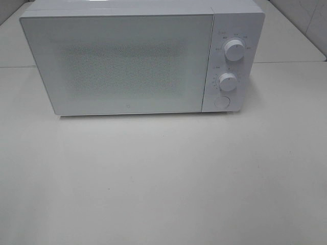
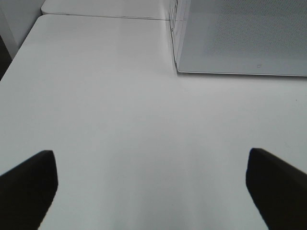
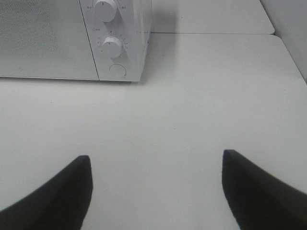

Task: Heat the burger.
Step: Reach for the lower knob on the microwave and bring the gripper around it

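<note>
A white microwave oven [image 1: 122,61] is shown standing toward the back of a white table [image 1: 163,178], with its door [image 1: 117,64] shut. On the panel right of the door are set an upper knob [image 1: 234,50], a lower knob [image 1: 228,81] and a round button [image 1: 222,102]. Nothing inside can be made out through the speckled window, and the burger is seen in no view. The left gripper [image 2: 152,191] and right gripper [image 3: 156,191] are held over bare tabletop before the oven, jaws apart, nothing between them.
</note>
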